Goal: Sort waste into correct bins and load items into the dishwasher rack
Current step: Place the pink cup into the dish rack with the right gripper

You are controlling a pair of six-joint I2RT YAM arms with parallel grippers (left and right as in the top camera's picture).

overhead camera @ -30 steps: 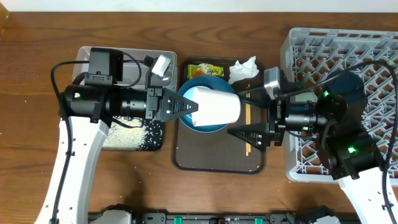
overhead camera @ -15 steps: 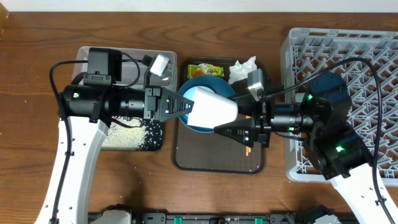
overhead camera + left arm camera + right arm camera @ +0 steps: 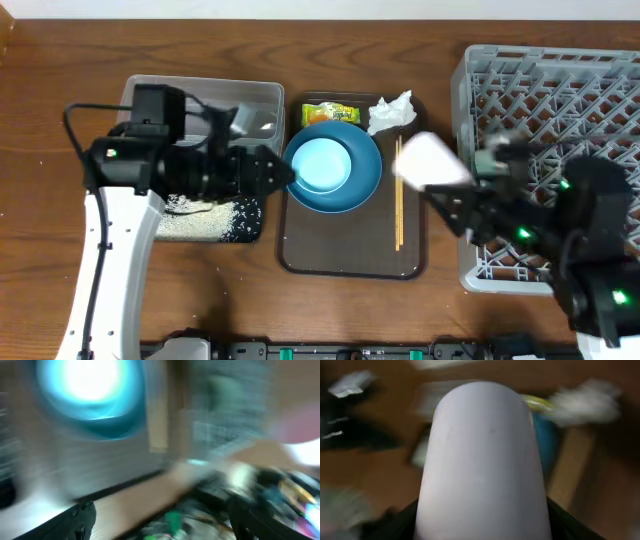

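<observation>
In the overhead view my right gripper [image 3: 442, 178] is shut on the small white cup [image 3: 434, 158], held on its side between the brown tray and the grey dishwasher rack [image 3: 560, 90]. The cup [image 3: 482, 460] fills the right wrist view, gripped at its sides. My left gripper [image 3: 282, 172] stands open and empty at the left rim of the deep-blue bowl [image 3: 362, 170], which holds a light-blue bowl [image 3: 322, 165]. Chopsticks [image 3: 398, 200] lie right of the bowls. A yellow-green wrapper [image 3: 330, 113] and white tissue [image 3: 392, 110] lie behind them. The left wrist view is blurred; the blue bowl [image 3: 90, 395] shows.
The bowls, chopsticks, wrapper and tissue sit on a dark brown serving tray [image 3: 350, 258]. A clear tub [image 3: 200, 95] stands at the left, with a black tray [image 3: 252, 228] holding rice grains [image 3: 200, 215] in front of it. Both arms' cables hang above the table.
The left gripper let go of the white cup and drew back left. The right gripper closed on the cup and carried it right, off the bowls toward the rack.
</observation>
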